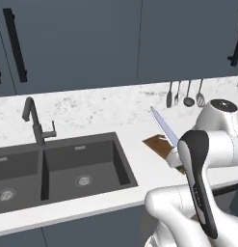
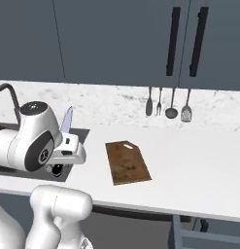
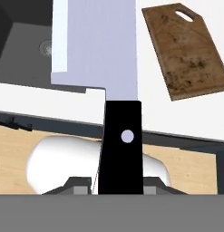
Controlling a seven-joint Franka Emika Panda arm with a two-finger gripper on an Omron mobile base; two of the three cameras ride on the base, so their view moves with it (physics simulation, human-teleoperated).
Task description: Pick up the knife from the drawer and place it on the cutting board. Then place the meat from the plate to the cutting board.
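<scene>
My gripper (image 3: 118, 186) is shut on the black handle of the knife (image 3: 121, 145). Its wide pale blade points away from the hand, over the counter edge. In the right base view the gripper (image 2: 72, 145) hangs above the counter, just right of the sink, and the knife (image 2: 67, 120) stands blade up. The blade of the knife (image 1: 164, 127) also rises behind my forearm in the left base view. The brown cutting board (image 2: 127, 162) lies flat on the white counter to the gripper's right, bare, its hole at the far corner. The drawer (image 2: 199, 232) stands pulled out below the counter. The meat and plate are out of view.
A dark double sink (image 1: 58, 169) with a black faucet (image 1: 37, 123) lies left of the board. Several utensils (image 2: 167, 104) hang on the marble wall behind. Dark upper cabinets (image 2: 116, 39) run above. White counter (image 2: 199, 170) stretches right of the board.
</scene>
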